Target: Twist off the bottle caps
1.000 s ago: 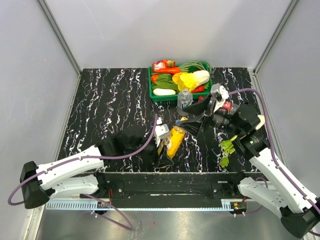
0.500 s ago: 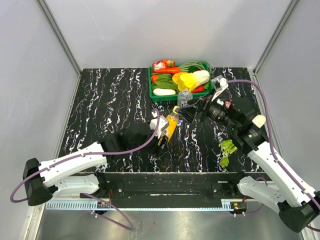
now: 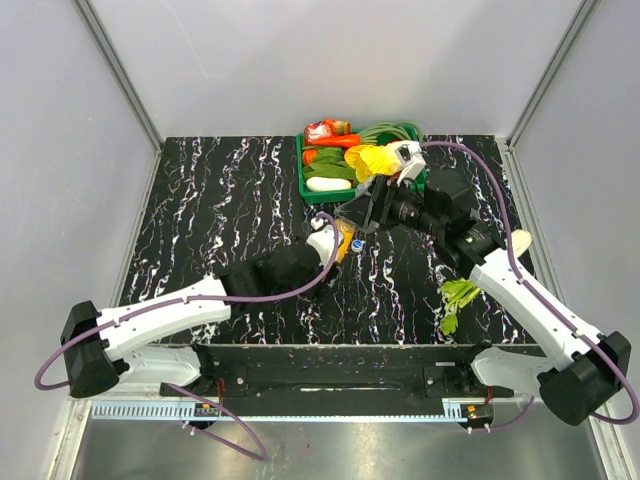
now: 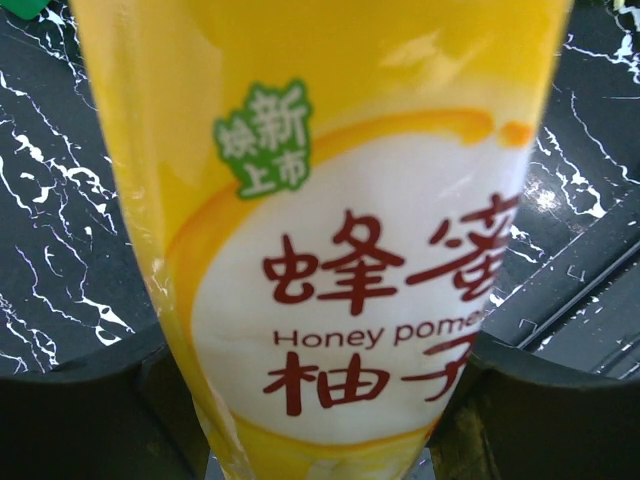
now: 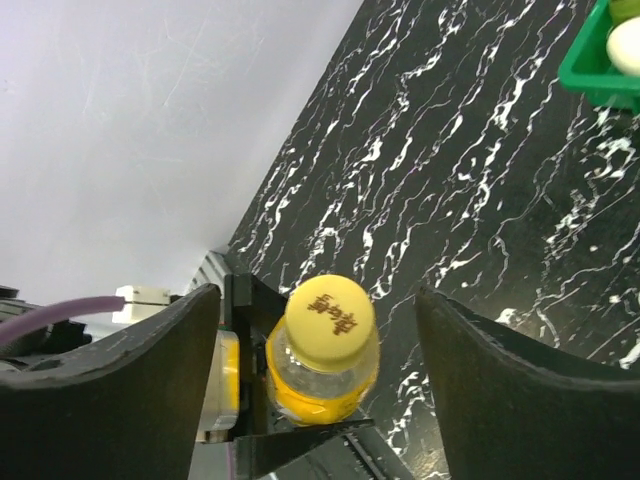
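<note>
A honey pomelo drink bottle [image 4: 330,230] with a yellow label fills the left wrist view. My left gripper [image 4: 320,410] is shut on its body, with a black finger [image 4: 90,410] on each side. From above, the left gripper [image 3: 333,246] holds the bottle [image 3: 346,243] near the table's middle. The yellow bottle cap [image 5: 330,318] is on the bottle's neck. My right gripper [image 5: 318,296] is open, its wide fingers [image 5: 110,390] standing apart on either side of the cap without touching it. In the top view the right gripper [image 3: 360,216] is just behind the bottle.
A green tray [image 3: 310,194] of vegetables stands at the back, right behind the right arm; its corner [image 5: 600,62] shows in the right wrist view. A green leafy vegetable [image 3: 455,298] lies on the black marbled table at the front right.
The left arm has carried the bottle away from the front edge toward the tray. The right gripper has swung left and now straddles the yellow cap.
</note>
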You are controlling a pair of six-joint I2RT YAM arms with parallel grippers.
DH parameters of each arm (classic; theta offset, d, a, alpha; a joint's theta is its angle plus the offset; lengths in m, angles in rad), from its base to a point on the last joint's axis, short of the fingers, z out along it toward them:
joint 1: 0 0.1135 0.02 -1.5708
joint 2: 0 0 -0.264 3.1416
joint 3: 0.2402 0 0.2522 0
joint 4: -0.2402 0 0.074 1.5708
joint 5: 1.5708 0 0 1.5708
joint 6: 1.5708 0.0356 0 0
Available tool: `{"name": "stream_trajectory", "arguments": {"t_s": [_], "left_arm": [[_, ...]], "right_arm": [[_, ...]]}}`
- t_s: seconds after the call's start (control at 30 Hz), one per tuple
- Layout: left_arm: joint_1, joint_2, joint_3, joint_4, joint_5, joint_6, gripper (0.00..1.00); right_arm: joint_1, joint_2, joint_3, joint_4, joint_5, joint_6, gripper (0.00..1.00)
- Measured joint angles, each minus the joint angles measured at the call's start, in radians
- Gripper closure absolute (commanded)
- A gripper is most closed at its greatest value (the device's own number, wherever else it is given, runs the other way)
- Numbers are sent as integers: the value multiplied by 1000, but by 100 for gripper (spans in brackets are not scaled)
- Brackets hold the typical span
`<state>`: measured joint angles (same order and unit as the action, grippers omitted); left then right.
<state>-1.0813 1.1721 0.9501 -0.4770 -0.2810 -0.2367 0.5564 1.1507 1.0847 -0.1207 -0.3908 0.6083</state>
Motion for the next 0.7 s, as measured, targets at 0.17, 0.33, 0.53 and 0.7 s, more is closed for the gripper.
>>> {"name": "stream_trajectory", "arguments": {"t_s": [0.17,0.33,0.53,0.7], "left_arm": [[-16,37,11,-6,-32,4,100],[-30,42,16,-8,-70,3,100],[-37,42,18,-10,-93,2,100],[-37,42,17,-14,-88,2,100]], "right_arm": [[0,6,0,4,-23,42,34],[-4,7,0,2,-19,53,55],[-12,11,-1,-2,-10,53,84],[-12,6,-12,3,-10,42,92]]}}
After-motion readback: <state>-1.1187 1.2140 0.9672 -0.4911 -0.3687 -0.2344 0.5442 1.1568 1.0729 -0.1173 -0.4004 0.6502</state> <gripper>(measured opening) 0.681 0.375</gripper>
